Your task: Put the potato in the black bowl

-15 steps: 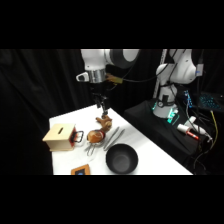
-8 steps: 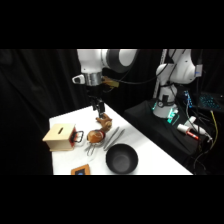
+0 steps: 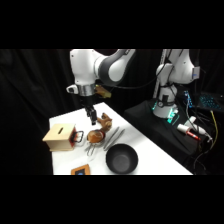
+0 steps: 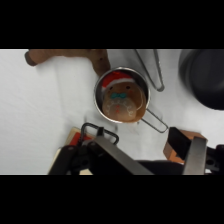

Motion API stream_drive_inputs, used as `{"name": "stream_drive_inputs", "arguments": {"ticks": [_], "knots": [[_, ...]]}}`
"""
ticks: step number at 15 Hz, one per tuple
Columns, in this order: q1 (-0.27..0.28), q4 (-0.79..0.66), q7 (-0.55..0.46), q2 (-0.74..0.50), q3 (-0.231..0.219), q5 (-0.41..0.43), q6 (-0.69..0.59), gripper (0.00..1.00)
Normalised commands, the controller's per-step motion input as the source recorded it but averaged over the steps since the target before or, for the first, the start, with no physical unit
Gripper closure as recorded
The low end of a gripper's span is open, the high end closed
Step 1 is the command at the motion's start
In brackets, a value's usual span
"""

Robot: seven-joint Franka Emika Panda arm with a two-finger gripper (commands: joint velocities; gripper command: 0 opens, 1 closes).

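The potato, an orange-brown lump with a red patch on top, lies inside the shiny silver handled pot. In the side view the potato shows in that pot near the table's middle. My gripper hangs just above and behind the pot. Seen from the wrist, my gripper is open, its fingers wide apart with nothing held, and the pot sits just beyond them. The black bowl stands in front and to the right of the pot, apart from it, and shows at the wrist view's upper right as a dark rim.
A wooden box with a black wire handle stands left of the pot. A tan knobbly thing lies behind the pot. Metal tongs lie between the pot and the bowl. An orange object sits at the table's front edge.
My gripper has come down and slightly left, closer to the silver pot holding the potato. Nothing on the table has moved.
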Motion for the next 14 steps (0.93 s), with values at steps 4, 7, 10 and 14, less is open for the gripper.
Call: {"name": "stream_drive_inputs", "arguments": {"ticks": [4,7,10,14], "knots": [[-0.067,0.23,0.02,0.31,0.013,0.019,0.15,0.00],[-0.071,0.22,-0.01,0.25,0.054,0.087,0.10,0.00],[-0.096,0.21,-0.03,0.23,0.085,0.137,0.06,0.00],[-0.114,0.17,-0.05,0.21,0.108,0.163,0.05,0.00]]}}
